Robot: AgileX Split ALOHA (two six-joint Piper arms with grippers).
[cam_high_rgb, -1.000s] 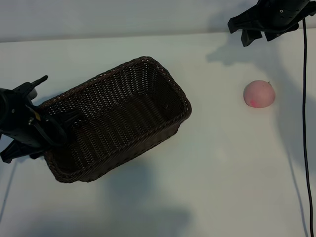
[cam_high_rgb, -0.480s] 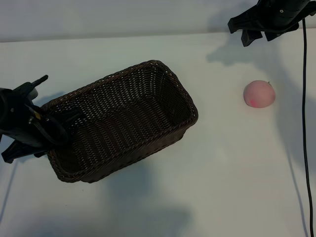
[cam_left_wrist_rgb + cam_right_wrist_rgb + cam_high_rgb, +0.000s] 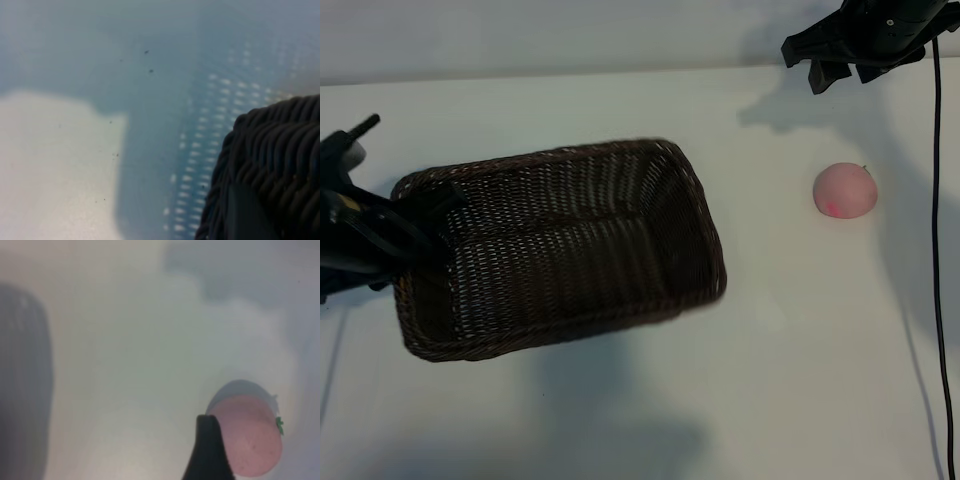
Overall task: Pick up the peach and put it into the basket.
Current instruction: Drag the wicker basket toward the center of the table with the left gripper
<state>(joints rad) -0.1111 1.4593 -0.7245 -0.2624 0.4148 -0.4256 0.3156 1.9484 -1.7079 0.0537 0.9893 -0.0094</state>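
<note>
The dark brown woven basket point(image 3: 560, 250) lies lengthwise across the left half of the table, its open side up. My left gripper point(image 3: 408, 222) is shut on the basket's left end wall, one finger inside and one outside. In the left wrist view the braided rim point(image 3: 272, 145) fills one corner, with a dark finger point(image 3: 247, 217) against it. The pale pink peach point(image 3: 845, 190) sits alone on the table at the right. My right gripper point(image 3: 830, 78) hangs open at the back right, above and behind the peach. The right wrist view has one finger point(image 3: 207, 455) in front of the peach point(image 3: 252, 440).
A black cable point(image 3: 940, 250) runs down the right edge of the table. The white table surface point(image 3: 770, 330) lies bare between the basket and the peach and along the front.
The basket has swung with my left gripper: its far end turned toward the front and right, so it now lies nearly level across the view. The peach and right arm have not moved.
</note>
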